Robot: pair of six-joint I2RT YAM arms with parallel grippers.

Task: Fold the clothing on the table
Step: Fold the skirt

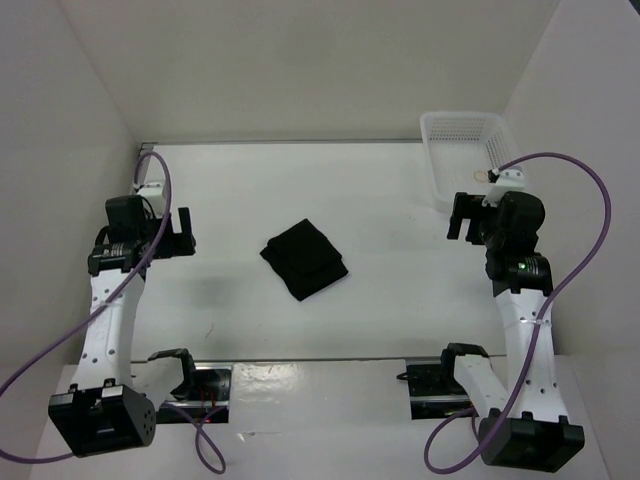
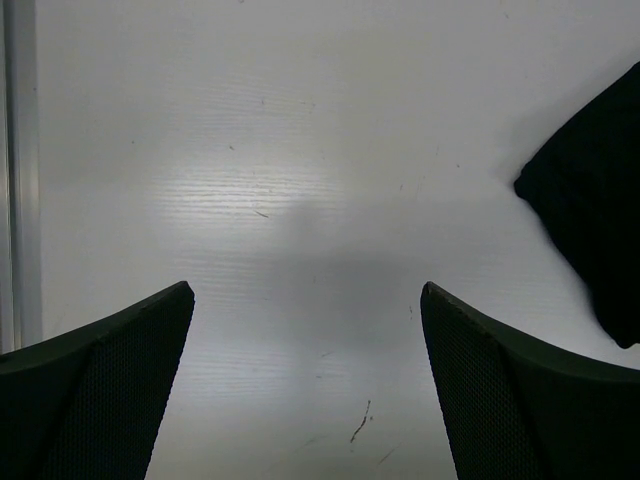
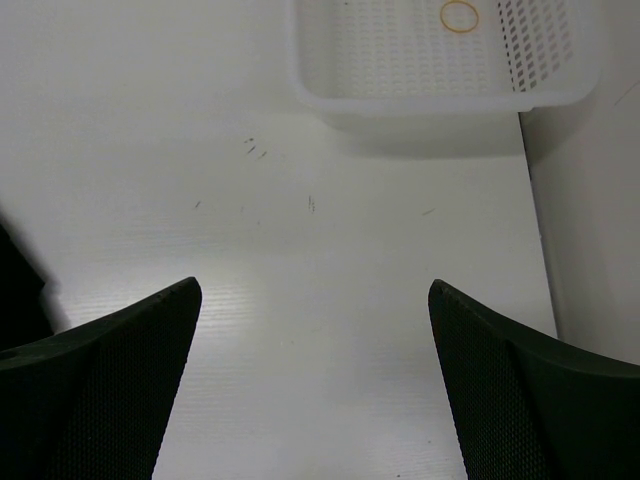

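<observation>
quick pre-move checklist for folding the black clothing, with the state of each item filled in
1. Left fingers open, nothing between them: ok
2. Right fingers open, nothing between them: ok
3. Clothing lying on the table, apart from both arms: ok
4. Clothing folded neatly enough: cannot tell. It lies as a compact layered bundle with uneven edges
5. Basket at the far right, well apart from the clothing: ok
</observation>
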